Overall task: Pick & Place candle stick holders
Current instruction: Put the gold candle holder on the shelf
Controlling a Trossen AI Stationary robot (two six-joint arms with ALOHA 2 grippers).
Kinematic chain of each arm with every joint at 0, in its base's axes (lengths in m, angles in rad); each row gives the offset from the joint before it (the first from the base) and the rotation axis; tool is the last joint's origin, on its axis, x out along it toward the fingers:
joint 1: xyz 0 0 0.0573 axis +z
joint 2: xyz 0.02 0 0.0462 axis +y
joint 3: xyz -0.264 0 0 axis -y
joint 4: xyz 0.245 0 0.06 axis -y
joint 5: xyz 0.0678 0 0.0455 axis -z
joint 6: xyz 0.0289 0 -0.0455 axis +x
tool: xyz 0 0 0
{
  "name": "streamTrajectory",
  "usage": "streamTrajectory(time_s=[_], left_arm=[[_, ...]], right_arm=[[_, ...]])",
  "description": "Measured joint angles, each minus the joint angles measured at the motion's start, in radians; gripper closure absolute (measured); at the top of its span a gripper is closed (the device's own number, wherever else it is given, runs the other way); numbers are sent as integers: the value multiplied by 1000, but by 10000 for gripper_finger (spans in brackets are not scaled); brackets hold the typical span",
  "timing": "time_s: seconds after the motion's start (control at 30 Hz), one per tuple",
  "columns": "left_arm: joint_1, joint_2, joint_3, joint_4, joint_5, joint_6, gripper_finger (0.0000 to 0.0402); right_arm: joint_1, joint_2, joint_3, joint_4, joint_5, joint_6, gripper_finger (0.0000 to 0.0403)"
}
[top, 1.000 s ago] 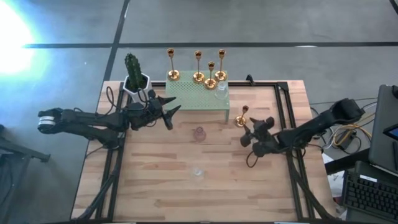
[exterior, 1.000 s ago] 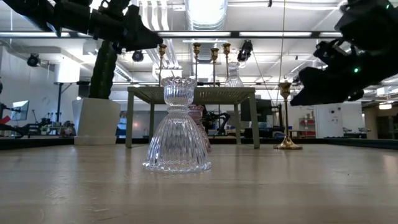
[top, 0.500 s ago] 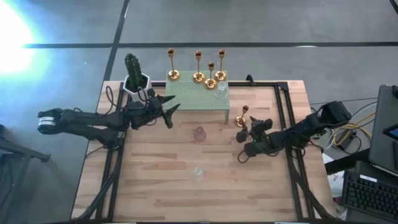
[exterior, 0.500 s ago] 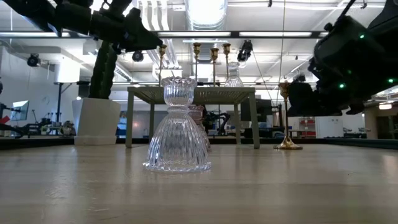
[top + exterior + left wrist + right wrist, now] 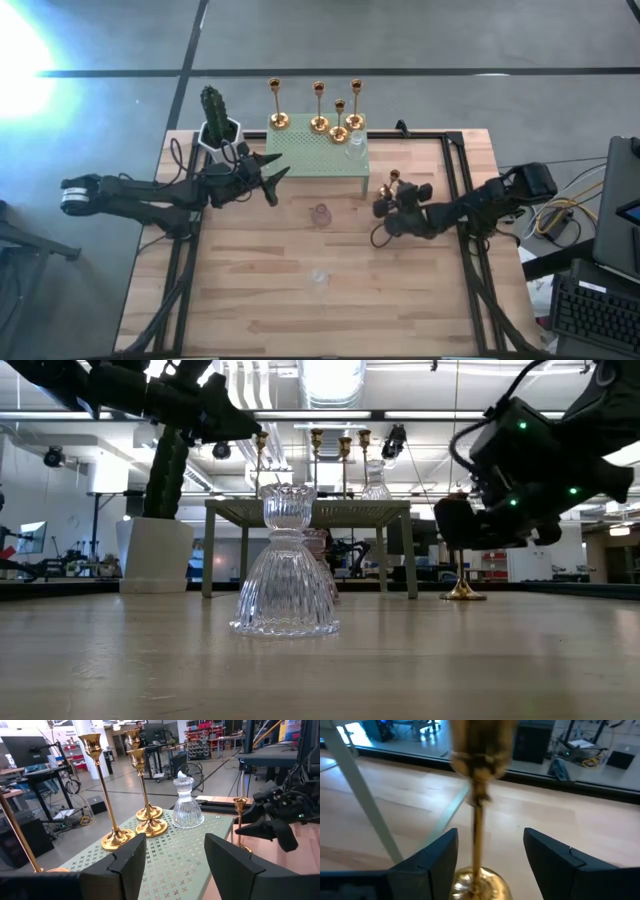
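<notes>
The right gripper (image 5: 487, 865), fingers apart, has the shiny gold candle stick holder (image 5: 477, 820) at its twelve o'clock, unclamped; left gripper (image 5: 172, 865) open.

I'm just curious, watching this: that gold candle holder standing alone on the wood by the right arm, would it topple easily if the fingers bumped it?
Probably, if struck high up. The gold candle holder has a tall slim stem, so a nudge near its cup would likely tip it. Its round domed base should steady it against light touches lower down. The polished metal looks slippery, so the right gripper, its fingers open either side of the stem, may need a firm squeeze.
</notes>
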State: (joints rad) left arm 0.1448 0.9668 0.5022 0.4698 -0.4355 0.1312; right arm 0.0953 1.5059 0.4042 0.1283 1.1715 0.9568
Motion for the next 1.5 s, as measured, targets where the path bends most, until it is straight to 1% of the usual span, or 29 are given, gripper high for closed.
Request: streamTrajectory(time_s=[0.13,0.23,0.33,0.43,0.47,0.53,0.63,0.7,0.8,0.9,0.97,1.03,1.1,1.17,1.23,1.33,1.5], left_arm=[[0,0,0,-1,0,7,195],[0,0,0,-18,0,7,195],[0,0,0,-42,0,5,195],[1,0,0,-55,-6,2,195],[2,0,0,-55,-8,2,195],[2,0,0,-55,-8,1,195],[3,0,0,-61,-8,-2,195],[3,0,0,-69,-8,-14,195],[3,0,0,-87,-7,-36,195],[3,0,0,-104,0,-56,195],[3,0,0,-105,22,-64,195],[3,0,0,-105,69,-70,195],[3,0,2,-105,134,-72,195],[4,0,7,-106,206,-80,195],[5,0,13,-106,283,-91,195],[6,13,34,-105,403,-122,195],[6,82,100,-104,581,-161,195]], right_arm=[[-32,2,0,107,-25,-135,208],[-67,2,-2,110,-22,-142,234],[-88,2,-2,111,-27,-140,285],[-88,-1,-3,116,-42,-141,363],[-85,-4,-3,115,-46,-142,378],[-74,-13,-3,115,-47,-144,390],[-58,-50,-3,107,-50,-158,393],[-45,-98,-2,81,-50,-177,393],[-23,-209,17,-36,-51,-205,393],[-7,-350,81,-283,-68,-196,394],[2,-437,141,-455,-106,-191,394],[14,-516,207,-574,-167,-207,394],[24,-583,270,-626,-252,-259,394],[34,-634,322,-621,-363,-337,394],[42,-662,367,-575,-460,-413,394],[53,-661,406,-483,-545,-537,394],[55,-550,450,-374,-675,-653,394]])
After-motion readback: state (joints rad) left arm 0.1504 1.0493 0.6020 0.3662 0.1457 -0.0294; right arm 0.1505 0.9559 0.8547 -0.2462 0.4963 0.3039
